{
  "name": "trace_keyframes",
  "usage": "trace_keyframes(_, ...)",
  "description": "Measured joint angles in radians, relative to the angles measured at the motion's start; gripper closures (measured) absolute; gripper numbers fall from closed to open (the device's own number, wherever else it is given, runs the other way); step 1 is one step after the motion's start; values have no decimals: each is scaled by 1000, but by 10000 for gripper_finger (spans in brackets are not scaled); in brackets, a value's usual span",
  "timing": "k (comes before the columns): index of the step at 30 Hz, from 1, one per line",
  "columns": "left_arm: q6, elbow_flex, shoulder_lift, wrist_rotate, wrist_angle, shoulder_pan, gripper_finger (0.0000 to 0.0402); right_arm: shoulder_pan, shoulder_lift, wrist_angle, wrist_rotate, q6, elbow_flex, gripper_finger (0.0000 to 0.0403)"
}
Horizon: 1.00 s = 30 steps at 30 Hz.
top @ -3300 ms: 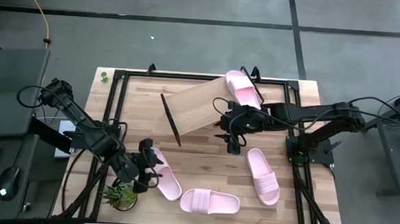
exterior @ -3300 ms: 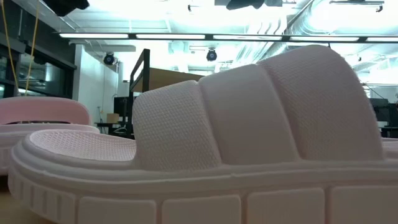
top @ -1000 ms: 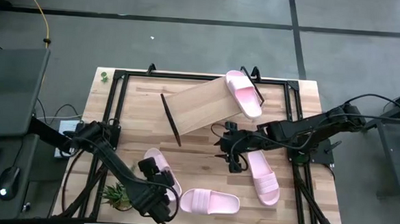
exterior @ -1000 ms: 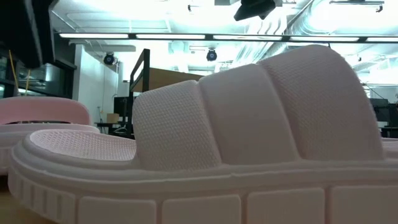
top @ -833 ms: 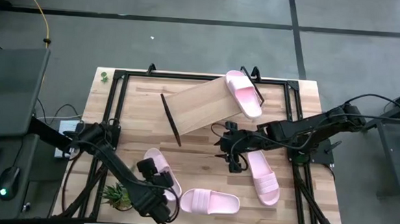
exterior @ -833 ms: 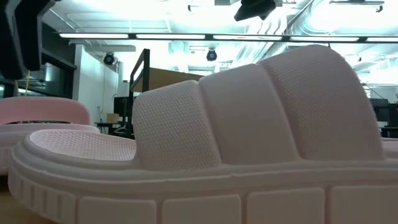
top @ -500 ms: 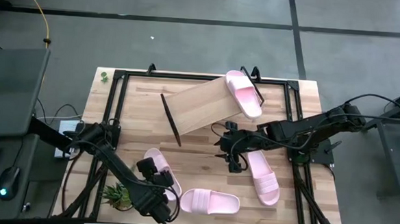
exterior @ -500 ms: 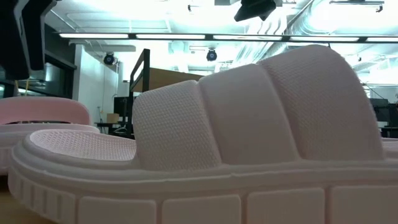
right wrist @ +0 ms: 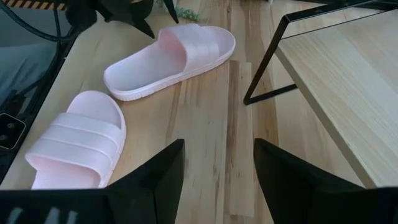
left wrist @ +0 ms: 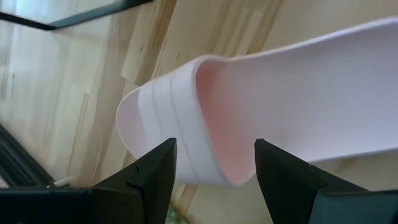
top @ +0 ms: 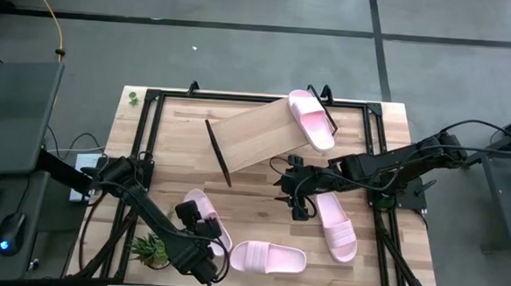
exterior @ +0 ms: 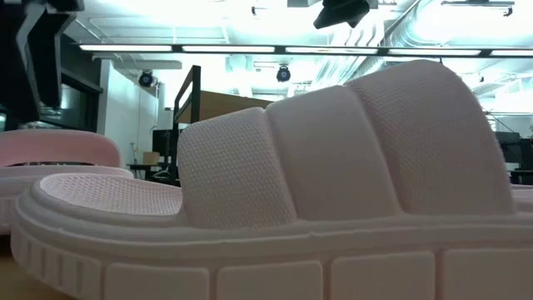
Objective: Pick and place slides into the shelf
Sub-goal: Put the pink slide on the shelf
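Observation:
Several light-pink slides are in view. One lies sole down on the shelf point(top: 256, 136) at its far right end point(top: 311, 120). Three lie sole down on the table: left point(top: 208, 221), right point(top: 335, 224), and one by the near edge point(top: 269, 259). My left gripper point(left wrist: 214, 180) hangs open just above the toe end of the left slide, with a finger on either side of the strap and not touching it. My right gripper point(right wrist: 217, 180) hovers open over bare wood between the shelf and the right slide, with nothing between its fingers.
A small green plant point(top: 149, 251) stands at the near left, close behind my left gripper. The black table frame point(top: 240, 97) runs around the wooden top. The shelf's board is bare left of its slide.
My left gripper has sunk a little toward the toe end of the left slide and has stayed open. The slides lie where they were.

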Motion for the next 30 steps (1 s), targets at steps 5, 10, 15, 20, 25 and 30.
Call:
trace_keyframes(5, -1, -29, 0, 10, -1, 1, 202, 0, 0, 0, 0, 0, 0, 220)
trace_keyframes(10, -1, -30, 0, 5, -1, 1, 202, 0, 0, 0, 0, 0, 0, 220)
trace_keyframes(15, -1, -30, 0, -21, 1, 1, 202, 0, 0, 0, 0, 0, 0, 220)
trace_keyframes(20, 2, -30, 0, -24, 7, 1, 202, 0, 0, 0, 0, 0, 0, 220)
trace_keyframes(25, 5, -30, 0, -37, 18, 1, 202, 0, 0, 0, 0, 0, 0, 220)
trace_keyframes(30, 6, -30, 0, -47, 20, 1, 202, 0, 0, 0, 0, 0, 0, 220)
